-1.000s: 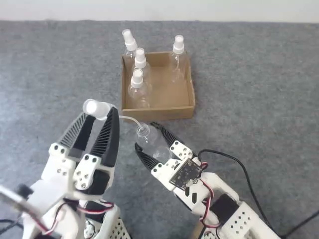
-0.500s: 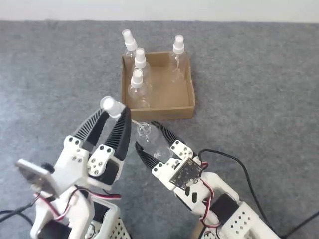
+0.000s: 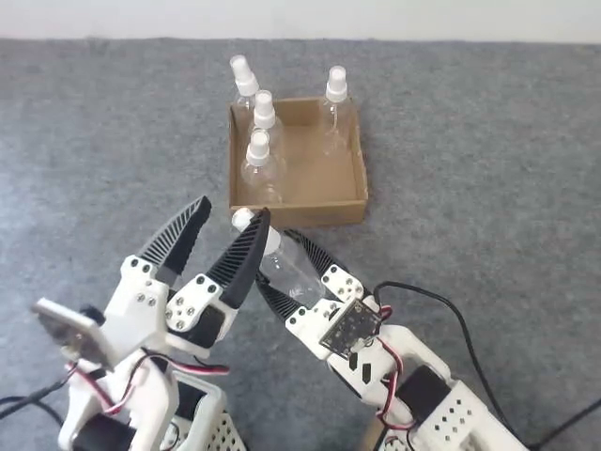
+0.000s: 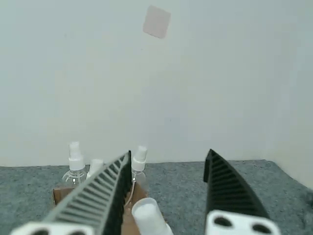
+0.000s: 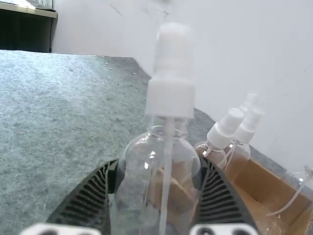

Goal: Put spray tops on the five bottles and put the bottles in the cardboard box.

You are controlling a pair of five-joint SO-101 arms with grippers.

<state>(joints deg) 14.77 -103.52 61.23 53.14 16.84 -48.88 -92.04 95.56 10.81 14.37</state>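
Clear bottle (image 3: 295, 272) (white top (image 5: 171, 73)) in right tool (image 3: 272, 256)

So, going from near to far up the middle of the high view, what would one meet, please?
Right gripper shut on the clear bottle → its spray top → cardboard box → four capped bottles.

Five bottles (image 3: 257, 171), five spray tops (image 3: 336, 85), one cardboard box (image 3: 300, 212).
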